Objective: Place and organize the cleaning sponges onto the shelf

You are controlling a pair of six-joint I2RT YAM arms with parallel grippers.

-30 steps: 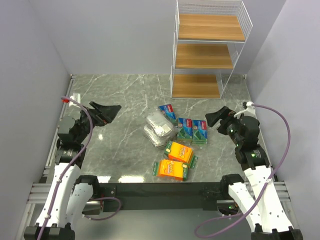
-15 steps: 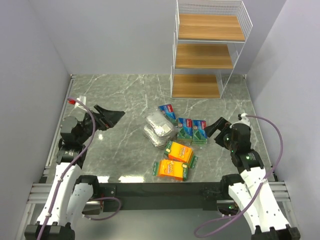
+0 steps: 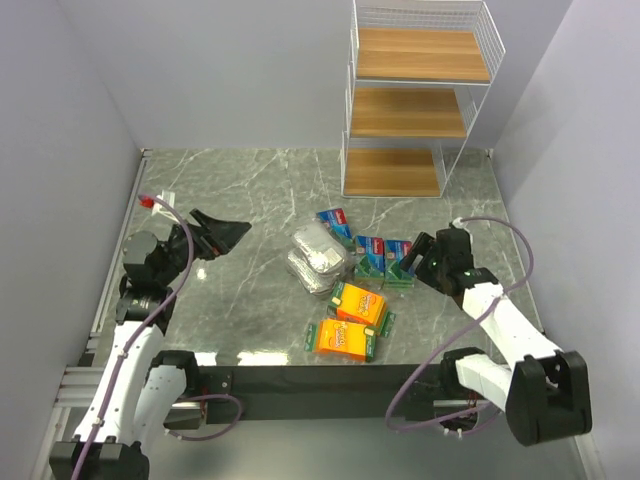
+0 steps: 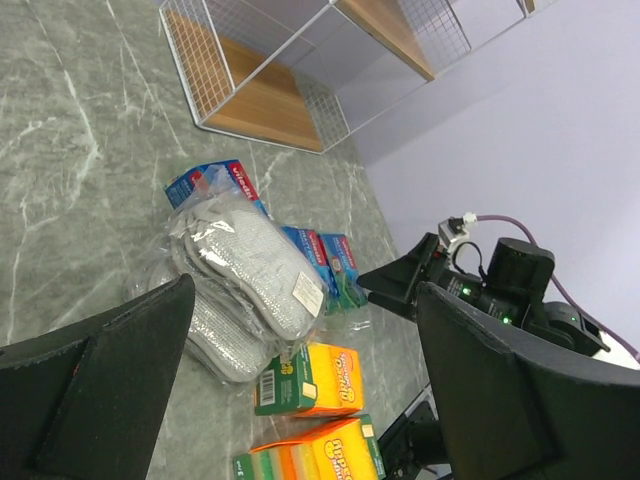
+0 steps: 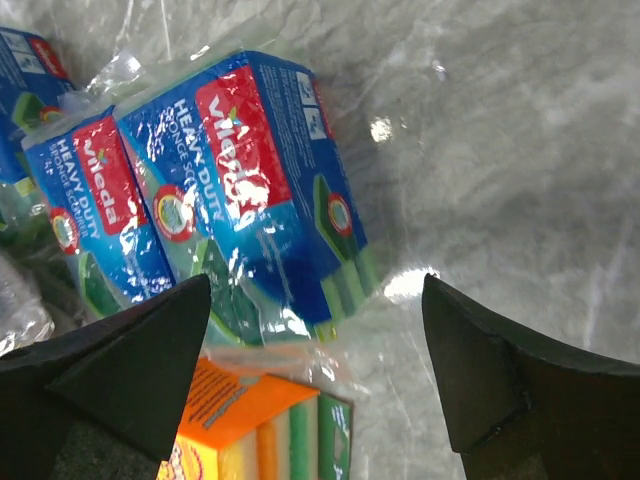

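Seven sponge packs lie mid-table: three blue-and-green packs point(image 3: 385, 258), two orange packs point(image 3: 352, 322) and two silvery grey packs point(image 3: 317, 258). The white wire shelf point(image 3: 415, 100) with wooden boards stands at the back right, its tiers bare. My right gripper point(image 3: 412, 260) is open, low over the rightmost blue-and-green pack point(image 5: 270, 190), holding nothing; an orange pack point(image 5: 250, 425) lies just below it. My left gripper point(image 3: 222, 232) is open and empty at the left, apart from the packs. The grey packs point(image 4: 240, 270) and orange packs point(image 4: 310, 380) show in the left wrist view.
Grey walls close in the marble table point(image 3: 250, 190) on the left, back and right. A black rail point(image 3: 320, 378) runs along the near edge. The right arm point(image 4: 500, 280) shows in the left wrist view beyond the packs.
My right gripper has moved left and down from the table's right side to just above the rightmost blue-and-green pack. The left gripper has shifted slightly. The packs have not moved.
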